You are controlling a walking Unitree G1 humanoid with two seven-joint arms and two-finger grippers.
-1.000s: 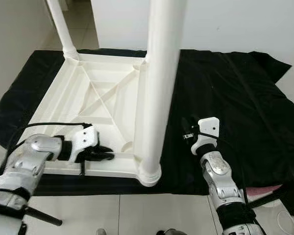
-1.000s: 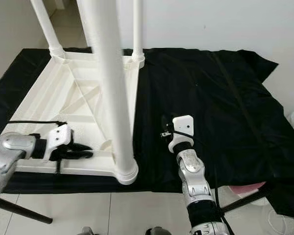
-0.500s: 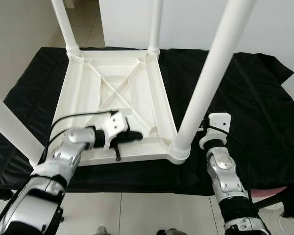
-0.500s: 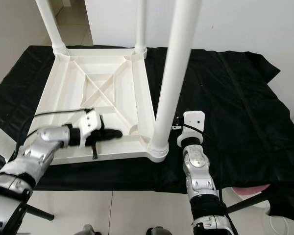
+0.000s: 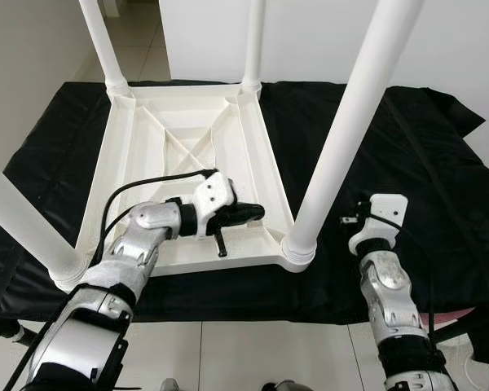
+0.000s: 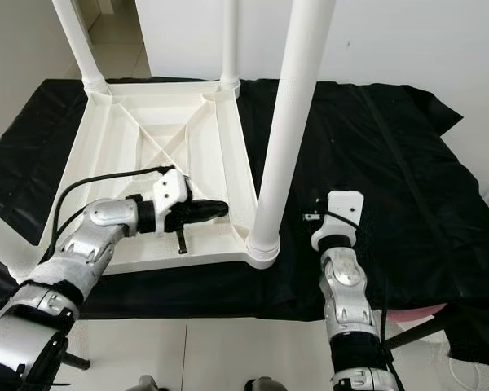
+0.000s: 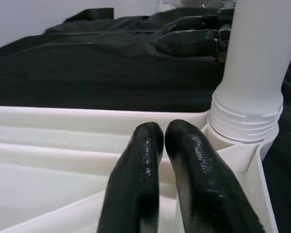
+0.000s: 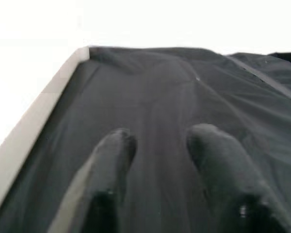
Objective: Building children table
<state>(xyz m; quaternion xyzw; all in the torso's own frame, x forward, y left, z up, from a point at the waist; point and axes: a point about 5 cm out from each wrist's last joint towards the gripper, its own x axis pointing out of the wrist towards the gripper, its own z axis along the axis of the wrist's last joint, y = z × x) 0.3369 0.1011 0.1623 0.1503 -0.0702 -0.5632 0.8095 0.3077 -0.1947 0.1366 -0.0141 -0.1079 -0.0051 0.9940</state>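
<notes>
A white plastic children's table [image 5: 259,167] lies upside down on a black cloth [image 5: 407,147], its legs pointing up. My left gripper [image 5: 257,213] is shut with nothing in it. It reaches inside the table's underside along the front rim, its fingertips [image 7: 150,133] pointing at the threaded base [image 7: 245,114] of the near right leg [image 5: 350,122]. My right gripper [image 8: 157,138] is open, low over the cloth just right of that leg, with its white wrist mount [image 5: 383,213] facing me.
Three more legs stand up: far left [image 5: 102,41], far right [image 5: 254,41] and near left [image 5: 16,216]. White tile floor [image 5: 228,350] lies before the cloth. A wall runs behind. A pink item [image 5: 452,314] lies at the near right.
The table has shifted. My left gripper has slid right along the table's front rim toward the near right leg. The right gripper has drifted a little to the right.
</notes>
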